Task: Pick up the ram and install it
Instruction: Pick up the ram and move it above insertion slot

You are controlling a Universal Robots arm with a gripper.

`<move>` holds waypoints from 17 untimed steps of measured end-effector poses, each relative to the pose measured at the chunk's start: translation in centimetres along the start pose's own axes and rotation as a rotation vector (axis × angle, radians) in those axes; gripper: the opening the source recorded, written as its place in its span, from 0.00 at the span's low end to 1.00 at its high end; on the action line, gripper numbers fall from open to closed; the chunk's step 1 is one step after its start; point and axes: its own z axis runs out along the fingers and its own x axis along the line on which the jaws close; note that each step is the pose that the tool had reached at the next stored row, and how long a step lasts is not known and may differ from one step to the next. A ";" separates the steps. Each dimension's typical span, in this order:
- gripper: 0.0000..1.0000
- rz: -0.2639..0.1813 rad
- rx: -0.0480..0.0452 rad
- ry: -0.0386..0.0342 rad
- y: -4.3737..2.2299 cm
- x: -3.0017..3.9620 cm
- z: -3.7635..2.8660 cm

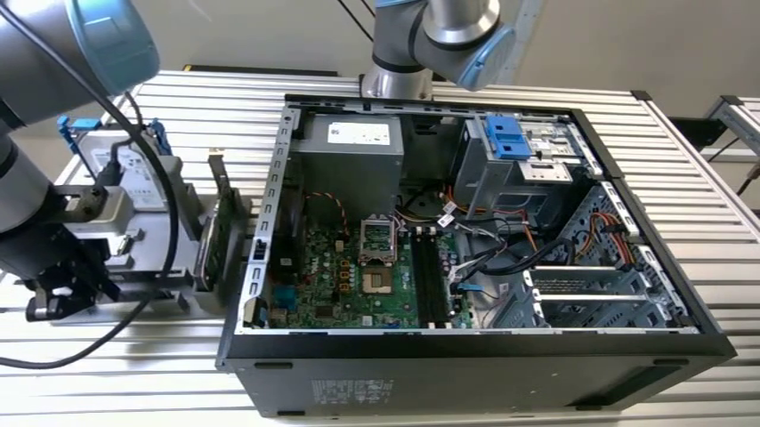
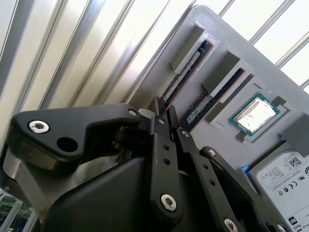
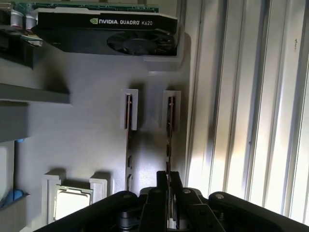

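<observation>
- First wrist view: your hand (image 3: pixel 169 181) is closed down to a slit on the ram (image 3: pixel 170 125), and the stick runs straight into the grip. The ram stands edge-on in the outer slot of the grey holder (image 3: pixel 87 145).
- Second wrist view agrees: the grip lines up with the slot nearest the desk (image 2: pixel 96 53).
- Step in hand, as I read it: securing the hold for the lift. Keep the hold square to the board and pull straight along the slot walls. A tilt would likely bind it.
- Tight side: second stick (image 3: pixel 129 121) just beside, parallel. Graphics card (image 3: pixel 120 34) stands across the holder's far end.
- Open side: bare desk slats past the holder's edge.
- Exterior view: the holder sits beside the computer case (image 1: pixel 475 356). The case's side wall stands between them, top open. Memory slots (image 1: pixel 433 280) lie beside the processor socket (image 1: pixel 374 236), with cables (image 1: pixel 499 258) near.
</observation>
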 end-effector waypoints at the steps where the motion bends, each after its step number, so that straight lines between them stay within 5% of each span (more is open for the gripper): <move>1: 0.00 0.000 -0.0001 0.0001 0.00 0.01 -0.10; 17: 0.00 0.000 -0.0002 0.0001 0.04 0.09 -1.58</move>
